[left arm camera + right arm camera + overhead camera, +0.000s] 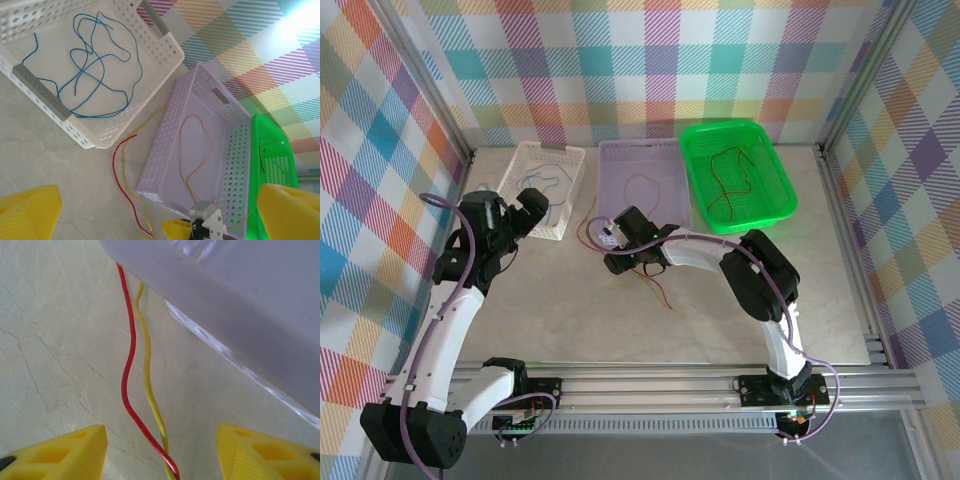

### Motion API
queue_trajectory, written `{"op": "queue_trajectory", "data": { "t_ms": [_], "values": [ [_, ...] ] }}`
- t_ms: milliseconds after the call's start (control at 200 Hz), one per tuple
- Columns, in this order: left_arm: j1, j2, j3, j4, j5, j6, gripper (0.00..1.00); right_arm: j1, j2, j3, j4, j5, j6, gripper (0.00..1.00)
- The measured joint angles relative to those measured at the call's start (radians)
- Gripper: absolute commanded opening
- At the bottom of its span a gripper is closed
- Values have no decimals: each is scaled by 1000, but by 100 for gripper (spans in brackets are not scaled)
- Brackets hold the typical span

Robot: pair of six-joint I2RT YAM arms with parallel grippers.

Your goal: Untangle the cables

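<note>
Right end effector (162, 452), half-open, straddles the red cable (127, 365) and yellow cable (147, 365); pinch both and it'll probably just drag the tangle along.

Table (570, 320): pale, marbled top with fine dark veins. Three perforated baskets stand directly on it in a row along the far side: white basket (575, 190) at left, lavender basket (665, 165) in the middle, green basket (720, 125) at right. Lavender and green sit just beside each other; a strip of bare top separates white from lavender. Red cable (132, 340) and yellow cable (148, 360) lie loose on the top, side by side, running from the lavender basket's left near corner toward the near side
</note>
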Motion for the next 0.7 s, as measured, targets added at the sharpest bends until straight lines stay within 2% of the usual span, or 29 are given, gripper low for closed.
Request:
{"op": "queue_trajectory", "data": {
  "t_ms": [140,700],
  "values": [
    [-4,-2,-7,1,0,0,100,0,26,12,8,-2,0,55],
    [-6,-14,-33,3,0,0,100,0,45,10,30,-35,18,9]
  ]
}}
